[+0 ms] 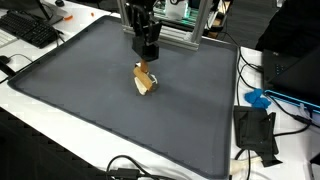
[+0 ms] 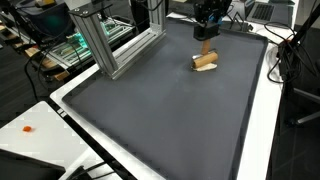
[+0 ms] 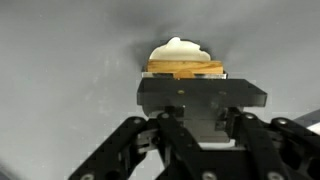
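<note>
A small wooden toy (image 1: 146, 80) with tan layers and a cream rounded end sits tilted over the dark grey mat (image 1: 90, 100), also seen as the toy (image 2: 206, 63) on the mat (image 2: 170, 120). My gripper (image 1: 147, 58) stands straight above it with its fingers closed onto the toy's upper end. In the wrist view the gripper (image 3: 200, 88) fills the lower half and the toy (image 3: 183, 58) shows just beyond the fingertips, its lower part hidden by them. I cannot tell whether the toy's bottom touches the mat.
An aluminium frame (image 1: 178, 34) (image 2: 108, 42) stands at the mat's back edge behind the arm. A keyboard (image 1: 30, 30), a blue item (image 1: 258, 98), a black device (image 1: 256, 132) and cables (image 1: 130, 168) lie on the white table around the mat.
</note>
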Available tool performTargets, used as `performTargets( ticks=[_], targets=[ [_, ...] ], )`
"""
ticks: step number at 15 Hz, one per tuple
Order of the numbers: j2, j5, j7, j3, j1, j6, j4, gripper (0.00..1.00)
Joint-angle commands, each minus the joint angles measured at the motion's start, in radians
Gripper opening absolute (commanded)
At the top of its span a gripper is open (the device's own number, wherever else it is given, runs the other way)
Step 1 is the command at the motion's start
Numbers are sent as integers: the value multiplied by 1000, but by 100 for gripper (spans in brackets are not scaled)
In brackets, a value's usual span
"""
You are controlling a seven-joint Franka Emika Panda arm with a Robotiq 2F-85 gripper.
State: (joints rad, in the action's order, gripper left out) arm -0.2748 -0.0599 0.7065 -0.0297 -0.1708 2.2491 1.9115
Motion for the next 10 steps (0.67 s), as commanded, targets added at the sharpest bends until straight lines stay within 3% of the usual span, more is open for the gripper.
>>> performTargets(
  ticks=[1, 10],
  targets=[
    [-4, 6, -2, -3, -3, -61, 36, 23],
    [3, 11, -38, -18, -1, -105, 38, 23]
  ],
)
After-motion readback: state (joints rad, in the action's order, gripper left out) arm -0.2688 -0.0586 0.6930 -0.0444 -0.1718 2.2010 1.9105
